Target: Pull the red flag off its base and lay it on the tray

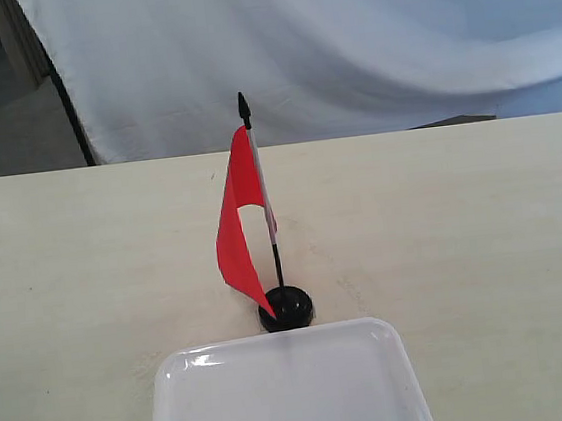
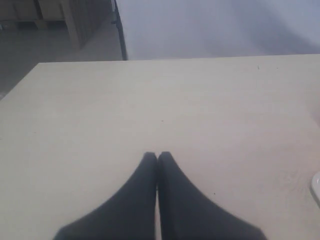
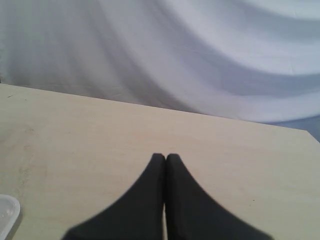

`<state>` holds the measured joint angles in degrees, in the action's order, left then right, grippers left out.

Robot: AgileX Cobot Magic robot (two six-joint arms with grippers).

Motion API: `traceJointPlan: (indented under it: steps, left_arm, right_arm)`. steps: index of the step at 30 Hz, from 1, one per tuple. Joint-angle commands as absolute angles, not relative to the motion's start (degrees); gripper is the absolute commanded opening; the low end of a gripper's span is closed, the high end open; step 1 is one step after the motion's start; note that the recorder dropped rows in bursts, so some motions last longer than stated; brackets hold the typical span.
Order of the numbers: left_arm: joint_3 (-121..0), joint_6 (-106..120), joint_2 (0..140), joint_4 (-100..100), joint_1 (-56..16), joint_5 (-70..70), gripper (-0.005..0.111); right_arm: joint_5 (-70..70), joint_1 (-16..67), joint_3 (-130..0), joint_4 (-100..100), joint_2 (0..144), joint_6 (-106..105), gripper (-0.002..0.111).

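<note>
The red flag (image 1: 237,225) stands in its base (image 1: 286,308), midway between the left and right edges of the desk (image 1: 464,231) and just behind the tray (image 1: 274,334). Its stick is nearly vertical, tip up, with the cloth drooping leftward. It is probably light, the cloth limp and the stick stiff, so pinch the bare stick above the base. The left hand (image 2: 158,156) and right hand (image 3: 165,157) are pressed together, empty.

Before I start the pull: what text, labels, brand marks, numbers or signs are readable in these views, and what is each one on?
No readable text in any view.
The red flag: plain red cloth with a pale edge strip, no print.
The base: plain black, no marking visible.
The tray: glossy white, no label.
The table and the white backdrop cloth: bare.
The left gripper and right gripper: plain black, no markings.
</note>
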<state>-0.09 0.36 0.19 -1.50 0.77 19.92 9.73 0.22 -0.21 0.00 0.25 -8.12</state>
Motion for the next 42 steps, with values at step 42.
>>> traceJointPlan:
  steps: [42]
  left_arm:
    - [0.00, 0.00, 0.00, -1.65, 0.61, 19.66, 0.000]
  right_arm:
    - [-22.33, 0.17, -9.60, 0.00, 0.00, -1.34, -0.001]
